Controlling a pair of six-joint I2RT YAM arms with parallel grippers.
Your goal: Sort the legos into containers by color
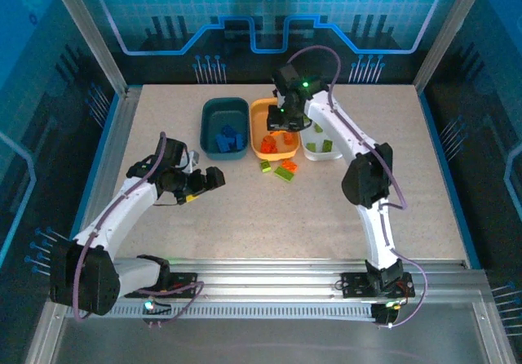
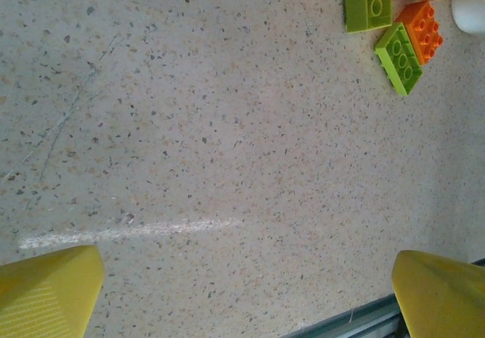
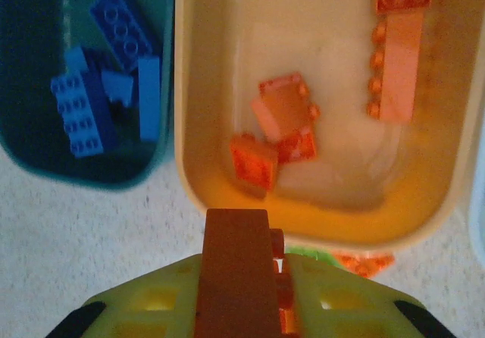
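"Looking at the right gripper [image 3: 241, 266], what is it clenched on?"

"An orange brick [image 3: 235, 236], pinched between the yellow fingers. Its long axis points straight out from the jaws toward the orange tub [image 3: 341, 236]."

"Which way does that tub lie from it?"

"Directly ahead and below. In the wrist view the brick's far end just overlaps the tub's near rim, and the basin with its orange pieces opens beyond. The teal tub [image 3: 30, 148], holding blue bricks [image 3: 83, 114], sits to the left in that view. The white tub [image 1: 326, 157] is on the other side."

"Would letting go here land it inside?"

"I judge it close to the rim. A little more reach forward looks safer, with no sideways shift."

"And the left gripper [image 2: 242, 300]?"

"Spread wide and holding nothing, it hovers over bare table [image 2: 189, 126]. A cluster of three loose bricks [image 2: 402, 39], two lime green and one orange, lies toward the upper right of its view, just beside the orange tub. From above, the right arm is the one nearer the tubs."
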